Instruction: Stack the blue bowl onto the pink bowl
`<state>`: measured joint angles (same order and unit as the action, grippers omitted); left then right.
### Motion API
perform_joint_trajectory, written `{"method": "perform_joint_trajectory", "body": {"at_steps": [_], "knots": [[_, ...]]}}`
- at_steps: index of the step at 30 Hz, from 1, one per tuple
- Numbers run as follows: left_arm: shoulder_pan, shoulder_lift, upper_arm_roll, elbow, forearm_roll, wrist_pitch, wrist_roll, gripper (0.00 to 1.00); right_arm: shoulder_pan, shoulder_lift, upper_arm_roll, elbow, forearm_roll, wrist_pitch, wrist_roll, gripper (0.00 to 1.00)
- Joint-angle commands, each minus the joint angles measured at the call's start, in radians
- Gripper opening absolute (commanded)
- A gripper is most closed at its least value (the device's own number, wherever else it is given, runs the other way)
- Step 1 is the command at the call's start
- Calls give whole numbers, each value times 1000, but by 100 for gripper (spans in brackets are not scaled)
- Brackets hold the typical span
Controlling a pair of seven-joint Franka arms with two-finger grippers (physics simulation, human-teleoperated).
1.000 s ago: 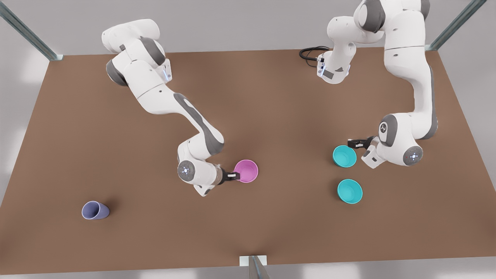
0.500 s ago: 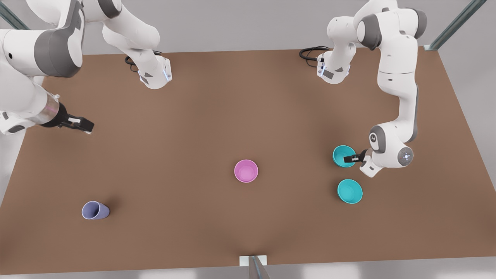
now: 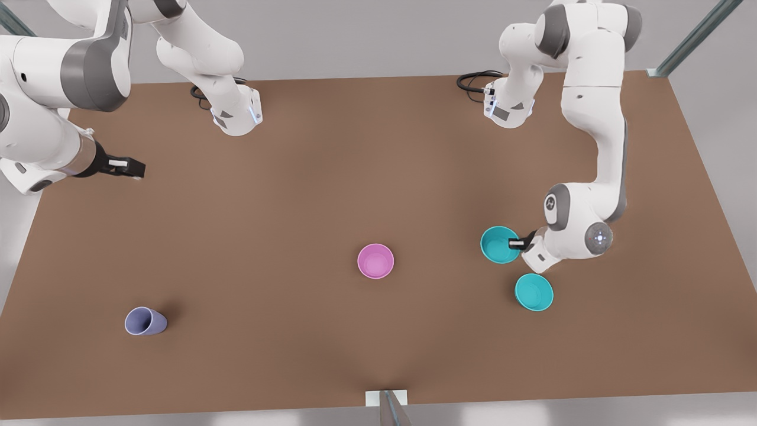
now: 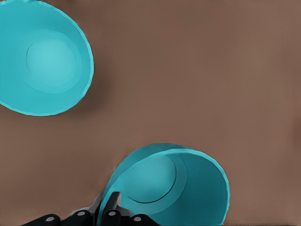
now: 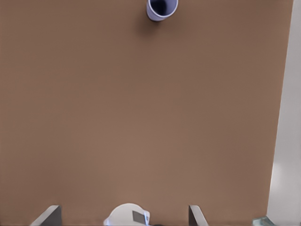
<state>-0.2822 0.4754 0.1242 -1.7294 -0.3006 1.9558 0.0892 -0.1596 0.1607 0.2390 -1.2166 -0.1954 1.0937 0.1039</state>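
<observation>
While the left gripper [image 3: 516, 242] is clamped on the blue bowl's [image 3: 498, 245] rim, lifted and well apart from the pink bowl [image 3: 375, 261], carrying and stacking remain; the right gripper [image 3: 131, 168] waits, fingers unclear.

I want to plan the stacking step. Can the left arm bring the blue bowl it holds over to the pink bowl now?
Probably yes. The left gripper is shut on the blue bowl, and bare table lies between it and the pink bowl. The right gripper waits far off.
</observation>
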Motion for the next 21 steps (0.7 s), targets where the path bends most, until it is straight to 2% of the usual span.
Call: {"method": "perform_joint_trajectory", "body": {"at_steps": [1, 2, 3, 4, 5, 8, 14, 18, 21], "knots": [[-52, 32, -35, 103, -35, -225, -364, 21, 0, -1, -4, 0, -1, -11, -108, 100], [-110, 84, -58, 188, -35, -219, -486, 21, 0, -1, -6, 0, 1, -11, -108, 100], [-172, 170, -61, 330, -34, -216, -555, 21, 2, -1, -6, 2, -1, -11, -108, 100], [-195, 279, -61, 538, -35, -215, -603, 21, 2, 0, -7, 2, -1, -11, -108, 100], [-203, 333, -80, 631, -35, -171, -661, 21, 2, 0, -7, 0, -1, -11, -108, 100], [-247, 397, -120, 634, -31, 29, -804, 21, 2, 2, -9, 2, -1, -11, -108, 100], [-288, 433, -121, 623, -32, 90, -876, 21, 2, 5, -15, 2, -1, -12, -110, 100], [-299, 448, -138, 619, -32, 94, -890, 21, -2, 59, -32, 12, -9, 0, -113, 100], [-305, 453, -143, 617, -29, 80, -890, 21, -67, 95, -33, 49, -12, 8, -112, 100]]}}
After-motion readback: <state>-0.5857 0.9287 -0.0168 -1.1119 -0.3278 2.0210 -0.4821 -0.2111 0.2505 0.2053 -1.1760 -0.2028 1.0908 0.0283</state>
